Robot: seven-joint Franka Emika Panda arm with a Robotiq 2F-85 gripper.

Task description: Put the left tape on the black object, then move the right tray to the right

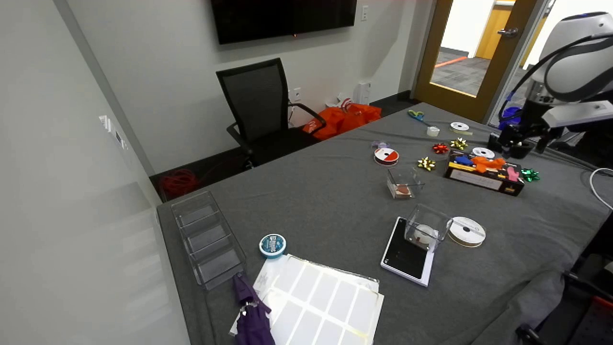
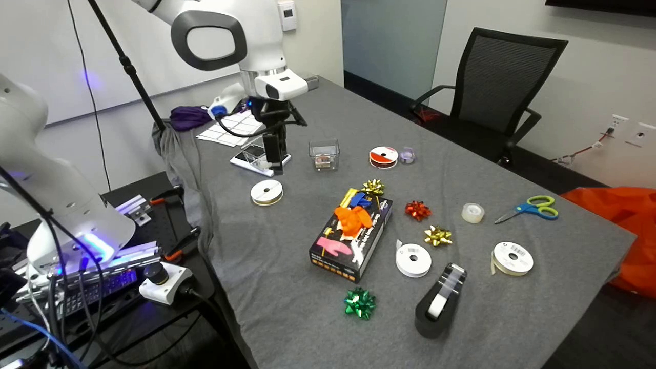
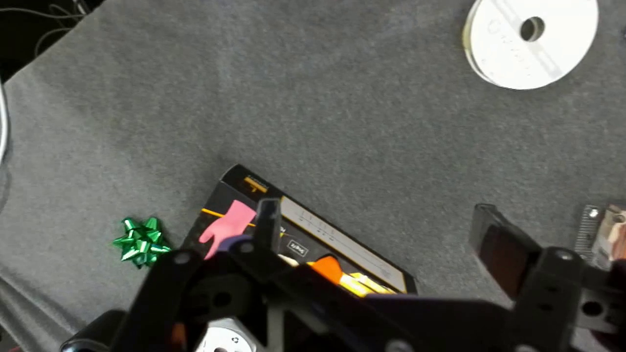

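The left tape, a flat white roll with a small central hole, lies flat on the grey cloth in both exterior views and at the top right of the wrist view. Beside it lies a black-topped object with a white frame. A clear tray overlaps that object's end, with a pale round thing showing through it. The right tray, small and clear with a brown-topped item in it, stands apart. My gripper is open and empty, raised above the table near the glove box.
The black glove box lies below my gripper. Several bows, a tape dispenser, scissors, a red-and-white roll and other white rolls lie around it. White label sheets and a long clear organizer lie farther off.
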